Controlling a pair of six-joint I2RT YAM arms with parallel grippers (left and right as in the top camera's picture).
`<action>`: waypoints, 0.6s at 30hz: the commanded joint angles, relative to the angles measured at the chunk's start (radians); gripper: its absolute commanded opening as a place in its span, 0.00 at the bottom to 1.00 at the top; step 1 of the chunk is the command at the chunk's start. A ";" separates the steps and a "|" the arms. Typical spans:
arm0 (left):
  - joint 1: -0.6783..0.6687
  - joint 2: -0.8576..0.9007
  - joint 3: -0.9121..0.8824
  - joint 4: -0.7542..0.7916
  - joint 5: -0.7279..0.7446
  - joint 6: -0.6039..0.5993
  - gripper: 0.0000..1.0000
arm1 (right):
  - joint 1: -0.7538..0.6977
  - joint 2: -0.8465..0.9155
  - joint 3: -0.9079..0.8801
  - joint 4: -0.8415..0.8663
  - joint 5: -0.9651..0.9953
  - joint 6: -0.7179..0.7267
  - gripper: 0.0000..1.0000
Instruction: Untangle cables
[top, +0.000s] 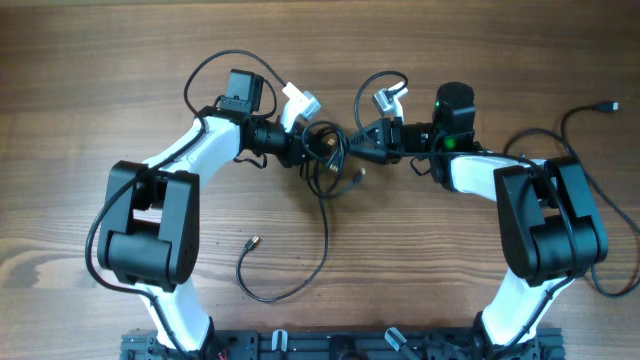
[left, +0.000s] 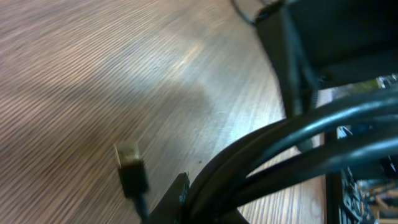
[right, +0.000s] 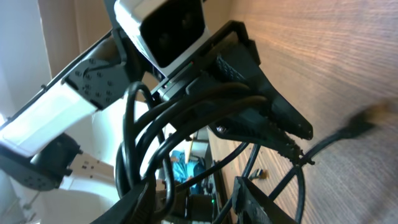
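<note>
Overhead, our left gripper (top: 298, 148) is clamped on the cables (top: 330, 162), a knot in the middle, with one tail lying on the worktop (top: 100, 60). We judge them light, limp and slippery, best taken near a plug (top: 254, 241). The right gripper (top: 366, 140) is not pinching them.

Black cables (top: 328, 152), brown wood-grain table (top: 80, 80), white-and-black arms (top: 186, 146), green light (top: 440, 103) on right arm
</note>
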 joint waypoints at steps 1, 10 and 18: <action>0.007 0.002 -0.001 0.005 -0.087 -0.115 0.09 | 0.005 -0.018 0.007 0.006 0.018 0.009 0.43; 0.009 0.002 -0.001 0.005 -0.087 -0.115 0.14 | 0.005 -0.018 0.007 0.004 -0.095 0.027 0.45; 0.009 0.002 -0.001 0.003 -0.095 -0.115 0.24 | -0.001 -0.018 0.007 -0.225 0.216 -0.133 0.45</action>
